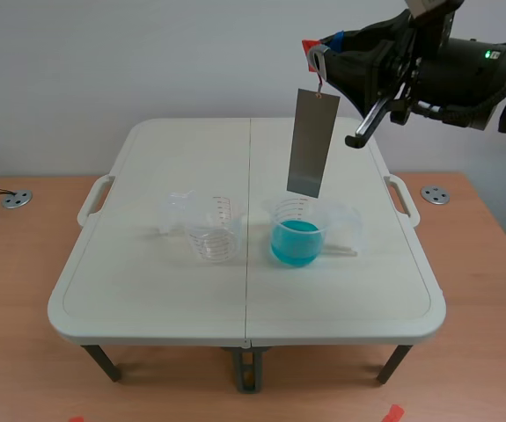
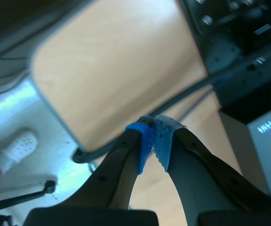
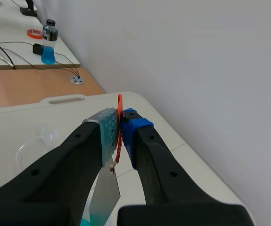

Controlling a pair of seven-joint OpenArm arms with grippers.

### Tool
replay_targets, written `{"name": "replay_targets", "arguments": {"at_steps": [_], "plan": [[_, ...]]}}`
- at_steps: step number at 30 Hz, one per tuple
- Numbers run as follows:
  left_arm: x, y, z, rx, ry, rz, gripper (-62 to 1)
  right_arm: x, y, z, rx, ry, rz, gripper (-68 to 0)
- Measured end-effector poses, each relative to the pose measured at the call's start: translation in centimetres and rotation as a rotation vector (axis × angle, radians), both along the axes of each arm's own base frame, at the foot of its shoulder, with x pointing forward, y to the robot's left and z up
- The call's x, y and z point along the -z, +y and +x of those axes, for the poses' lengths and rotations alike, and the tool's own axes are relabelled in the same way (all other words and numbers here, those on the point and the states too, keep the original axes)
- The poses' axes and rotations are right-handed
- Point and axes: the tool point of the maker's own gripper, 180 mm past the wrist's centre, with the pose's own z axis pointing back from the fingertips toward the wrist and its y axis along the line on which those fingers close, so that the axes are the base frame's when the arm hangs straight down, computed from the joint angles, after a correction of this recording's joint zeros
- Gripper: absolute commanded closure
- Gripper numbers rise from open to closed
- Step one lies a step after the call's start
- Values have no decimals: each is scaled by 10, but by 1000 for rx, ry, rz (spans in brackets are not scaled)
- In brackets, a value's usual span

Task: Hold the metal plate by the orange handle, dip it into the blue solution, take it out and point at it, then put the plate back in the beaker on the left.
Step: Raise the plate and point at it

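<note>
Metal plate (image 1: 313, 142) hangs from the right gripper (image 3: 121, 125), whose fingers are closed tight on its orange handle (image 3: 119, 103). Plate sits directly above the blue-solution beaker (image 1: 297, 233), lower edge clear of the rim. Dip not confirmable. Judged outstanding — pointing, then return to the empty beaker (image 1: 211, 230) left of it.

scene light: bright, even, diffuse from above; no hotspots on the table (image 1: 147, 290).
scene shadows: soft dark patch under the table on the wooden desk (image 1: 24, 352); faint ones beside the empty beaker (image 1: 213, 236).
metal plate (image 1: 312, 141): dull grey sheen, no glare.
blue solution (image 1: 297, 243): lit through, bright cyan.
right arm (image 1: 446, 66): black shell near-flat dark; green LED (image 1: 487, 54) lit.
left wrist: pale floor (image 2: 12, 101) nearly blown out; left gripper (image 2: 153, 141) underside shaded.
right wrist: wall (image 3: 196, 70) evenly bright; right gripper (image 3: 121, 129) dark, pads catch light, orange handle (image 3: 119, 110) pinched between them vivid.
</note>
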Motion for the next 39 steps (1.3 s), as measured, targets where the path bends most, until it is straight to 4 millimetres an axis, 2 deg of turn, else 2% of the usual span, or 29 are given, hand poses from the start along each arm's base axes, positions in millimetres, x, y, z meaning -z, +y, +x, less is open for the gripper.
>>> {"name": "replay_targets", "arguments": {"at_steps": [5, 9, 18, 21, 25, 34, 39], "plan": [[-11, 14, 30, -13, -44, 20, -19, -8, 3, -1, -2, 1, 11, -15], [-28, 28, 64, -27, -128, 31, -19, -19, 0, -1, 9, -20, 24, -15], [-93, 42, 147, -57, -380, 2, -19, -26, -2, 0, 19, -28, 25, -15], [-120, 36, 172, -31, -461, -28, -19, -25, -3, 0, 21, -25, 21, -15], [-151, 19, 197, 26, -557, -87, -19, -25, -2, 0, 21, -24, 24, -15], [-204, 6, 264, 71, -766, -155, -18, -25, -2, 0, 21, -24, 24, -15], [-218, -25, 293, 165, -840, -187, -18, -25, -2, 0, 21, -24, 24, -15]]}}
